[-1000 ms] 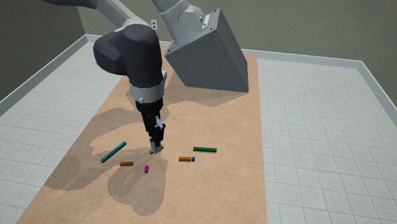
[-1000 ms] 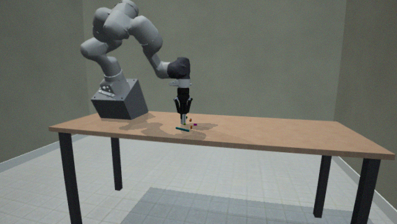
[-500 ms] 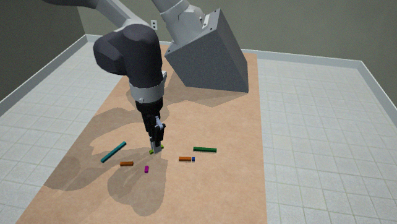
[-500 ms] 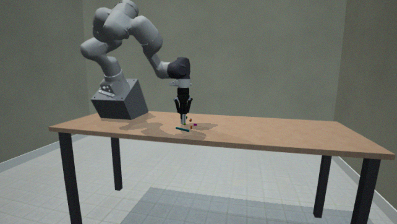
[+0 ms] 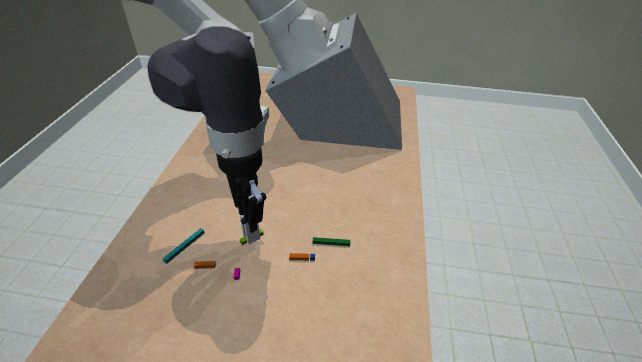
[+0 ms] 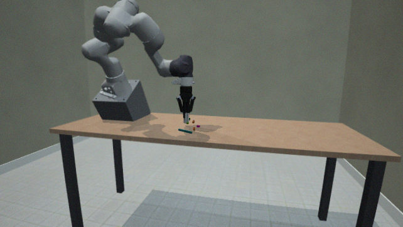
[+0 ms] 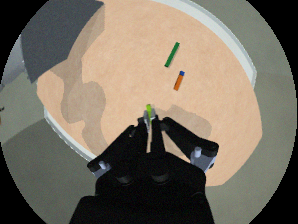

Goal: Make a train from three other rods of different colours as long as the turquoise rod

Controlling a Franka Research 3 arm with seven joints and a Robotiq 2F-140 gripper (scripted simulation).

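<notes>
- Where the gripper [image 5: 251, 237] [image 6: 186, 120] [image 7: 150, 114] points down, its jaws clench the lime rod [image 5: 243, 241] [image 6: 188, 123] [image 7: 149, 108] (both ends protrude).
- The green rod [image 5: 331, 242] [image 6: 189, 119] [image 7: 172, 54] has open room towards the table [image 5: 350, 300] [image 6: 267, 135] [image 7: 125, 50] edge.
- Only the exterior view shows table legs [image 6: 71, 182].
- Seven rods: one lime, one green, two orange [image 5: 299, 256] [image 6: 193, 121] [image 7: 178, 82] (one beside blue), one blue [image 5: 312, 257] [image 7: 182, 73], one magenta [image 5: 237, 273] [image 6: 198, 126], one turquoise [image 5: 183, 245] [image 6: 185, 131].

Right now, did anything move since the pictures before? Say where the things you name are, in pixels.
Yes! The gripper [image 5: 251, 239] [image 6: 186, 121] [image 7: 150, 114] went up a little, with the lime stick [image 5: 243, 241] [image 6: 188, 123] [image 7: 148, 107] held in it. The teal stick [image 5: 183, 245] [image 6: 185, 131] and pink stick [image 5: 237, 273] [image 6: 198, 126] stayed put.
</notes>
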